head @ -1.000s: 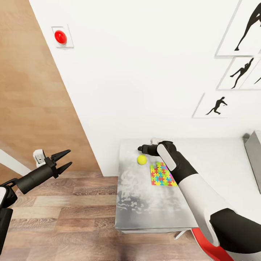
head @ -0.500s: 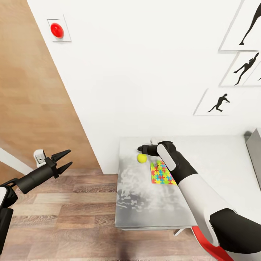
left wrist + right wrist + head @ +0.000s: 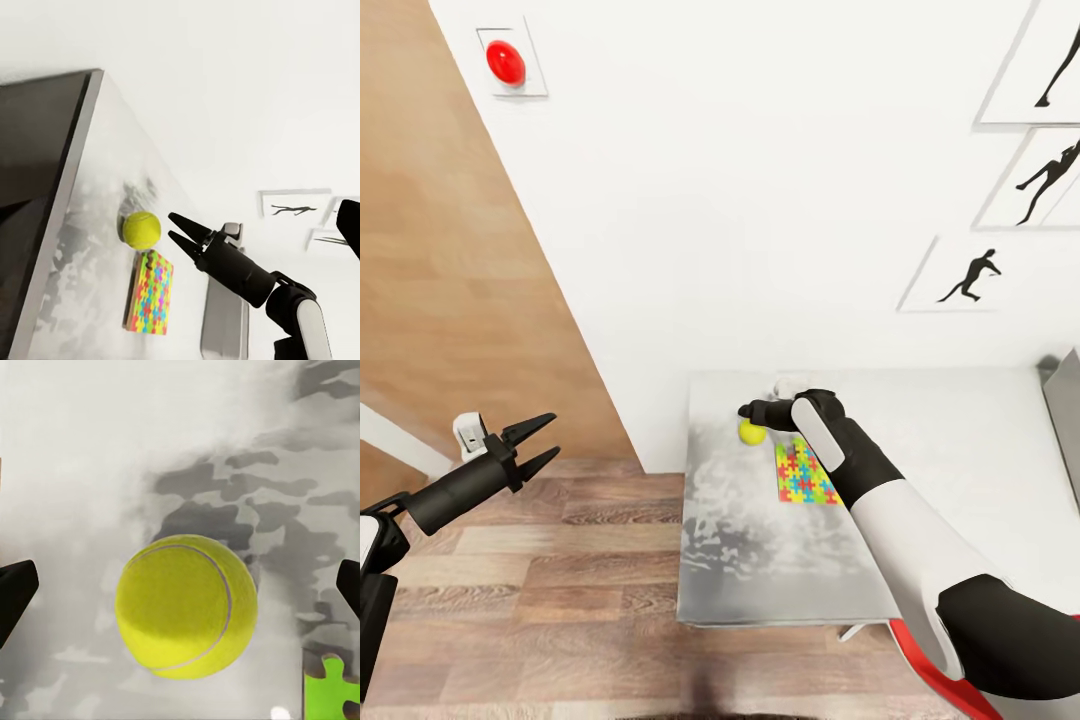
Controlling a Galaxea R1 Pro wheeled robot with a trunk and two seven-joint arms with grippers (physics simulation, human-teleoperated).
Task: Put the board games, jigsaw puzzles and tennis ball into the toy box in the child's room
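While the right gripper (image 3: 744,411) hangs just above the tennis ball (image 3: 751,432), its two dark fingers (image 3: 15,589) stand spread wide to either side of the ball with clear gaps, gripping nothing. From the right wrist view the ball sits on the mottled pale grey top of the table (image 3: 790,560), with a green corner of a jigsaw puzzle (image 3: 806,474) just beside it. That puzzle lies flat on the table, partly hidden under the right forearm, and near the ball without clearly touching it. At the far right edge of the head view a grey wall of the toy box (image 3: 1068,400) shows; what lies inside it cannot be told. The left gripper (image 3: 542,441) is held out over the wood-plank floor (image 3: 560,600), well apart from the table, its pointed fingers parted and empty. Black silhouette pictures (image 3: 970,275) hang on the white wall above the table, and a red button (image 3: 506,62) is mounted high on it.
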